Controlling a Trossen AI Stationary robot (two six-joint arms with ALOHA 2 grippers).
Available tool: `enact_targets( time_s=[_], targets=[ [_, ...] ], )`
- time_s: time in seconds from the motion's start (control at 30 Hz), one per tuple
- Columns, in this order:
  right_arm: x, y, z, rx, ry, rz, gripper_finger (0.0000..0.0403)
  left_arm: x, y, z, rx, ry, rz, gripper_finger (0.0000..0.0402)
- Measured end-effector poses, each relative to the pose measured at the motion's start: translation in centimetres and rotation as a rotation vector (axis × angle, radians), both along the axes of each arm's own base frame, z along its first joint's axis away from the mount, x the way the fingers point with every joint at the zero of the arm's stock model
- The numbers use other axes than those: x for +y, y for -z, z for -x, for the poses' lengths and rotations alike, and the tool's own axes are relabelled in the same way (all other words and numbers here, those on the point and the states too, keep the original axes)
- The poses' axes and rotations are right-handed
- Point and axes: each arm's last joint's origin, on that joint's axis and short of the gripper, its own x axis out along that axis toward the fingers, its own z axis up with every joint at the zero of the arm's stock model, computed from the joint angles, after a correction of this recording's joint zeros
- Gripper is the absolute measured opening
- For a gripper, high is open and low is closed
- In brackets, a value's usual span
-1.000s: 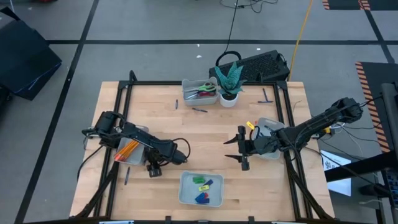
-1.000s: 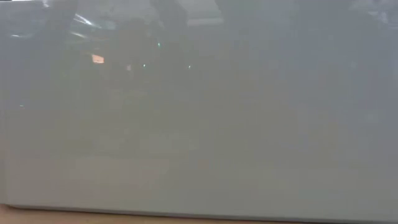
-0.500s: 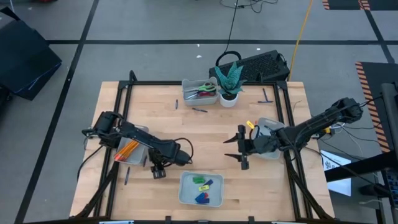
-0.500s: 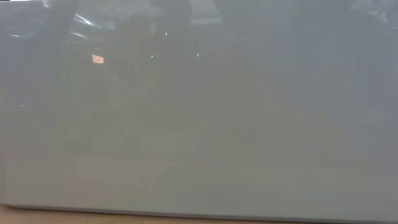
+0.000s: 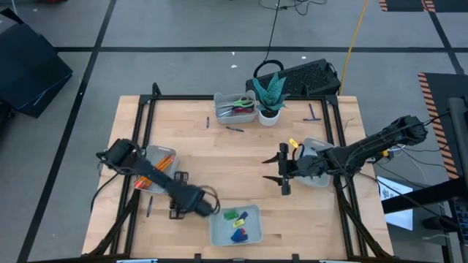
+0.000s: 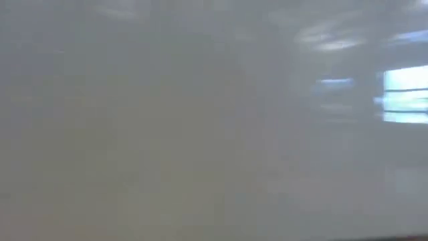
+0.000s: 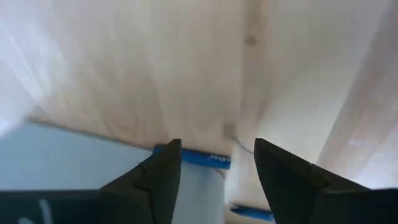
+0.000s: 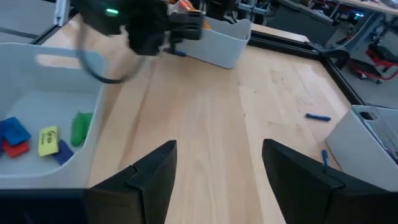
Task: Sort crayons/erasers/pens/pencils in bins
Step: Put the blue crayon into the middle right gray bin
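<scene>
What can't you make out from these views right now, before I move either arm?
- Low view: fogged grey all over; table, bins and arms unreadable.
- Left gripper: in the high view its own arm hides the fingers; the left wrist view shows them apart over a blue pen, contact unclear.
- Bin by the right gripper: the right arm covers most of it, contents unseen.
- Pencil bin: partly under the left arm, count unclear.

High view: evenly lit from overhead, sharp, with only soft shadows cast on the desk (image 5: 241, 157). Low view: washed to a grey haze, nothing resolved; a pale bright patch is seen at one side. Left wrist view: overexposed, wood bleached by glare, heavily blurred. Right wrist view: bright, mildly soft, near bin (image 8: 43, 118) edges smeared.
</scene>
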Motion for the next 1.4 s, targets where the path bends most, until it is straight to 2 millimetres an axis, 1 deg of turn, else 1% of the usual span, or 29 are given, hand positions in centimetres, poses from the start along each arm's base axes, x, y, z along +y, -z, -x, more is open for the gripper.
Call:
enact_targets(
  time_s=[0.07, 0.13, 0.23, 0.33, 0.47, 0.6, 0.7, 0.77, 0.83, 0.93, 1.1, 1.27, 1.33, 1.4],
  targets=[
    [-0.3, -0.1, -0.1, -0.009, 0.012, -0.002, 0.0231, -1.2, 0.1, 0.7, -0.021, 0.107, -0.021, 0.0192],
    [-0.5, -0.2, -0.2, -0.02, 0.021, -0.004, 0.0231, -2.1, 0.1, 1.4, -0.022, 0.165, -0.033, 0.0188],
    [-0.6, -0.3, -0.3, -0.027, 0.021, 0.008, 0.0231, -2.4, 0.1, 1.7, -0.022, 0.119, -0.053, 0.0199],
    [-0.7, -0.3, -0.3, -0.026, 0.024, 0.012, 0.0231, -2.0, -0.1, 1.9, -0.006, 0.057, -0.095, 0.0231],
    [-0.8, -0.3, -0.3, -0.026, 0.026, 0.01, 0.0231, -1.8, -0.1, 1.8, 0.024, 0.054, -0.076, 0.0291],
    [-0.7, -0.2, -0.3, -0.018, 0.023, 0.012, 0.0231, -1.9, 0.2, 2.3, 0.067, 0.201, -0.025, 0.0339],
    [-0.7, 0.0, -0.2, 0.004, 0.021, 0.018, 0.0231, -1.5, 1.1, 2.8, 0.094, 0.277, 0.006, 0.0351],
    [-0.8, 0.2, -0.1, 0.023, 0.021, 0.023, 0.0231, -1.3, 1.4, 3.0, 0.1, 0.313, 0.01, 0.0352],
    [-0.8, 0.3, -0.1, 0.033, 0.02, 0.028, 0.0231, -1.0, 1.5, 3.1, 0.094, 0.358, -0.034, 0.0348],
    [-0.8, 0.3, -0.1, 0.033, 0.016, 0.035, 0.0231, -0.4, 1.5, 2.7, 0.076, 0.419, -0.107, 0.0333],
    [-0.8, 0.3, 0.0, 0.035, 0.011, 0.046, 0.0231, 0.5, 1.6, 1.9, 0.044, 0.483, -0.155, 0.0301],
    [-0.8, 0.3, 0.0, 0.036, 0.011, 0.046, 0.0231, 0.9, 0.7, -0.3, -0.07, 0.518, -0.225, 0.0283],
    [-0.8, 0.3, 0.0, 0.036, 0.012, 0.043, 0.0231, 1.4, 0.3, -1.0, -0.087, 0.494, -0.222, 0.0281],
    [-0.8, 0.3, 0.0, 0.036, 0.014, 0.04, 0.0231, 1.9, 0.0, -1.4, -0.067, 0.472, -0.196, 0.028]
  ],
)
